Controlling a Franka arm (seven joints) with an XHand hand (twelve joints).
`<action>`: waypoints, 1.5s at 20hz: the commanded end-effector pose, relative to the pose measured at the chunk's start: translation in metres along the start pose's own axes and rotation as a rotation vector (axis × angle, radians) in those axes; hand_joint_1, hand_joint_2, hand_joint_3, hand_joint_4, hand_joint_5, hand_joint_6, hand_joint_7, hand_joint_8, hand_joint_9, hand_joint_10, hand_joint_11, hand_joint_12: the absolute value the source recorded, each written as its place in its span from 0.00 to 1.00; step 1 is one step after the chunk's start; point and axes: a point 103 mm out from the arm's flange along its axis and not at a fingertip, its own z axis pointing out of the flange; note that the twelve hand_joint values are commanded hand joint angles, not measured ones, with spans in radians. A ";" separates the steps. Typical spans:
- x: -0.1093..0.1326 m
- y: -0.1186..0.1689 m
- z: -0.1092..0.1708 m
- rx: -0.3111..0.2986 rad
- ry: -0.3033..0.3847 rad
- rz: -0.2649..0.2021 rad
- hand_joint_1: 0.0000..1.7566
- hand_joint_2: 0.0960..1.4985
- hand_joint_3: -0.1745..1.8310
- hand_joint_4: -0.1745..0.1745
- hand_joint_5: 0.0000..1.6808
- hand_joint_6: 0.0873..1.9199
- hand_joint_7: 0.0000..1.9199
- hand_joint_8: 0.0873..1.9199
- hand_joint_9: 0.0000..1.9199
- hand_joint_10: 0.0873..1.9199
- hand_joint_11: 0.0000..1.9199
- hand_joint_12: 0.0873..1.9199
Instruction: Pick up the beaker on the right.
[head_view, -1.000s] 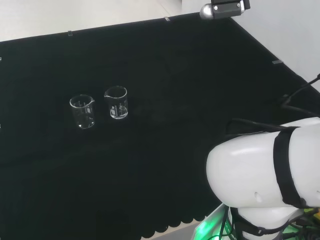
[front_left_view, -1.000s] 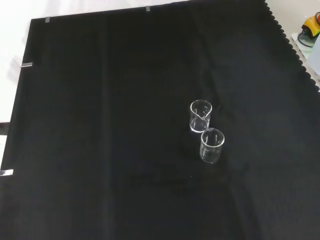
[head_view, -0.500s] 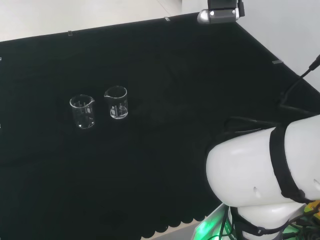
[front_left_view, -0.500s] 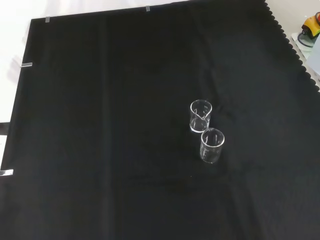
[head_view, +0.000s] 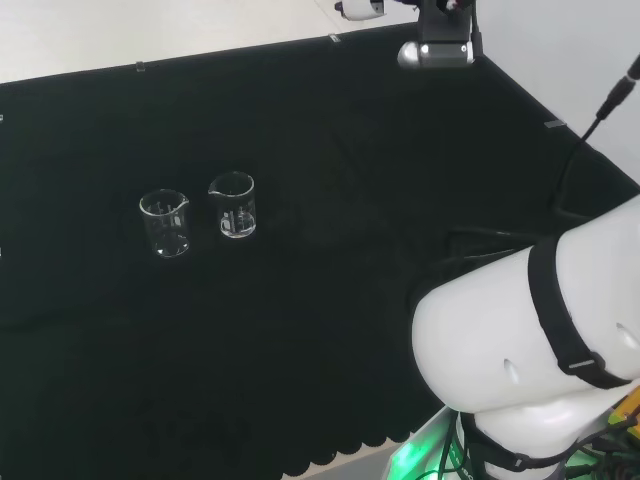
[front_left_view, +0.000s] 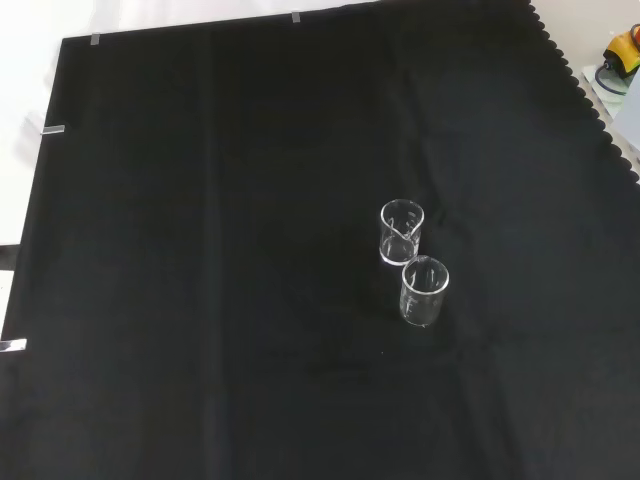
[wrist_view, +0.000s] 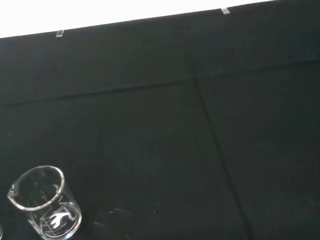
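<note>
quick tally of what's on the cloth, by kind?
Clear glass beakers: 2, the right beaker and the left beaker as the head view shows them, both upright on the black cloth
Total: 2

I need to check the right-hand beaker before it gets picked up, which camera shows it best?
The head view: the right-hand beaker stands whole and upright beside the other beaker. In the front view it is the farther one. The wrist view has one beaker, which one is unclear.
</note>
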 end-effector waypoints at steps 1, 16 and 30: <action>-0.010 0.047 0.046 0.014 0.045 -0.020 0.03 0.76 0.44 0.40 0.06 0.00 0.04 0.08 0.01 0.26 0.00 0.29; 0.030 0.080 0.107 0.092 0.080 -0.091 0.04 0.75 0.45 0.39 0.07 0.00 0.04 0.10 0.01 0.27 0.00 0.30; 0.043 0.102 0.162 0.148 0.169 -0.170 0.14 0.62 0.49 0.39 0.07 0.00 0.03 0.16 0.02 0.28 0.00 0.32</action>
